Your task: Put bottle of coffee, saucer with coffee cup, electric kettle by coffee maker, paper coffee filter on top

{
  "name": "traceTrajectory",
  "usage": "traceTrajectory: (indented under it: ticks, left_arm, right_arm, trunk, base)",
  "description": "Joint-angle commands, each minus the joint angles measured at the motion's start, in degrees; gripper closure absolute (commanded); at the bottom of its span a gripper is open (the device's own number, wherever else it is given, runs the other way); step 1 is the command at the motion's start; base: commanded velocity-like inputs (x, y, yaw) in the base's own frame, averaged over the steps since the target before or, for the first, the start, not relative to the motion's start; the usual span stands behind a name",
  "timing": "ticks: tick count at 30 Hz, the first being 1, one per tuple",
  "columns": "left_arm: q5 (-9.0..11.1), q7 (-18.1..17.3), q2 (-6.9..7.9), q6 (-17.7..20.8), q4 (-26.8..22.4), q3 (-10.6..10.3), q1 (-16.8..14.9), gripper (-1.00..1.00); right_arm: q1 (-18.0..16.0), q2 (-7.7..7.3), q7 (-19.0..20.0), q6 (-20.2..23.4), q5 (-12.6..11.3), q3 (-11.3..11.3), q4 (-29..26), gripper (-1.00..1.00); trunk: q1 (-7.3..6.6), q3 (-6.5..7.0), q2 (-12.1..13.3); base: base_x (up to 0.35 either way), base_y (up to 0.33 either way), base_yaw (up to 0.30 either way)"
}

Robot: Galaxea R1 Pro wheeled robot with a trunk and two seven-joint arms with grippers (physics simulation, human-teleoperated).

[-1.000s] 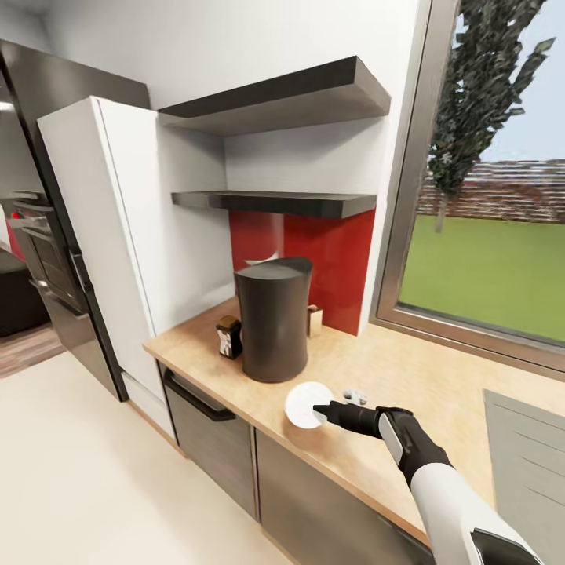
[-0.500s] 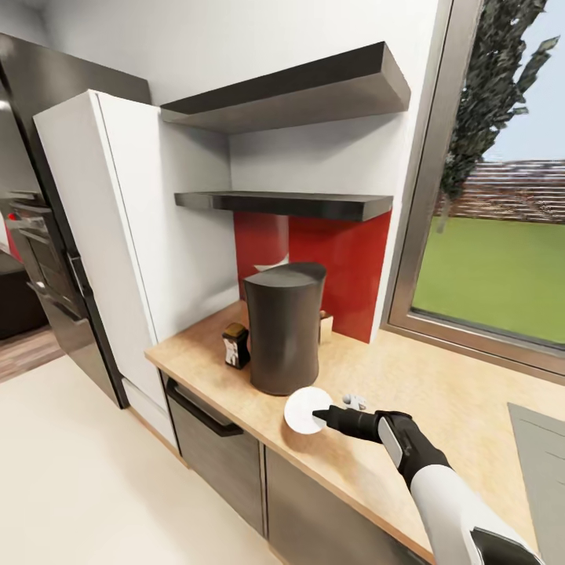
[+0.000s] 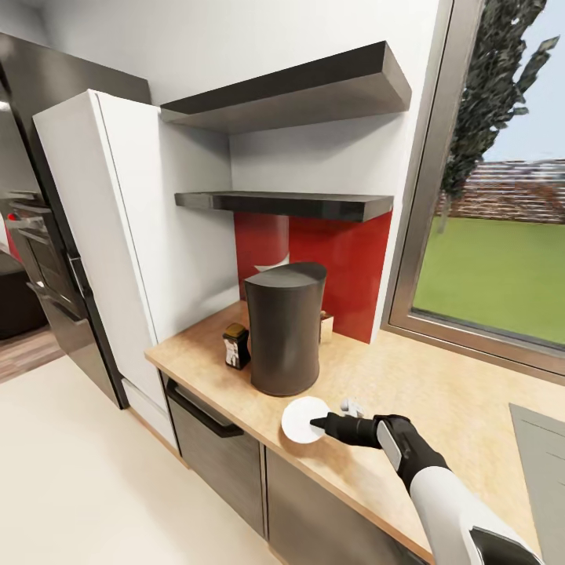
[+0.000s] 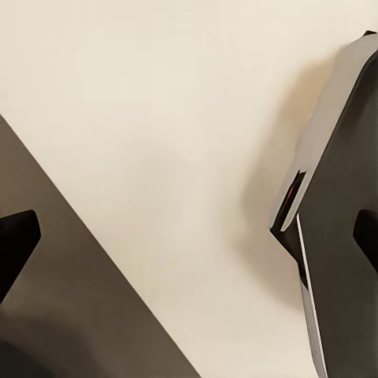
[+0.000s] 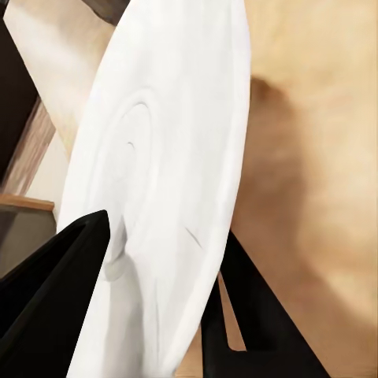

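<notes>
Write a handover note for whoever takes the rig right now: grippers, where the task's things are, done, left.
Right gripper: jaws closed on the saucer, one finger on each face in the right wrist view; saucer at the front edge of the kitchen countertop, just in front of the coffee maker.
Left gripper: fingertips wide apart in its wrist view, holding nothing, floor beneath.
Bottle of coffee: on the countertop beside the coffee maker.
Done: coffee maker in place, bottle down.
Left: release the saucer flat beside the coffee maker, cup onto it, filter on top of the coffee maker, kettle alongside.
</notes>
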Motion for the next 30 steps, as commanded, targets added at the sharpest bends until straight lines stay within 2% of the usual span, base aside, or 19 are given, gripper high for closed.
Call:
traceTrajectory:
  ticks: [1,9,23,24,30]
  left_arm:
    - [-0.6,0.1,-0.02,-0.2,0.0,0.4,0.0,-1.00]
    - [-0.6,0.4,-0.11,-0.2,0.0,0.4,0.0,-1.00]
    - [-0.6,0.4,-0.05,-0.2,0.0,0.4,0.0,-1.00]
    - [-0.6,0.4,-0.04,-0.2,0.0,0.4,0.0,-1.00]
    - [-0.6,0.4,-0.11,-0.2,0.0,0.4,0.0,-1.00]
  right_arm:
    - [0.0,0.05,0.1,0.5,0.1,-0.4,-0.1,1.00]
    - [0.0,-0.21,-2.5,0.7,0.1,-0.5,0.0,1.00]
    - [0.0,-0.14,-2.8,0.7,0.1,-0.5,0.0,1.00]
    - [0.0,-0.10,-2.8,0.7,0.1,-0.5,0.0,-1.00]
    - [0.0,-0.07,-2.8,0.7,0.1,-0.4,0.0,-1.00]
  trunk:
    - [0.02,0.00,0.0]
    - [0.02,0.00,0.0]
    - [0.02,0.00,0.0]
    - [0.02,0.00,0.0]
    - [0.02,0.00,0.0]
  base:
    - [0.027,0.000,0.000]
    - [0.126,0.000,0.000]
    - [0.041,0.033,0.000]
    - [0.001,0.001,0.000]
    - [0.000,0.000,0.000]
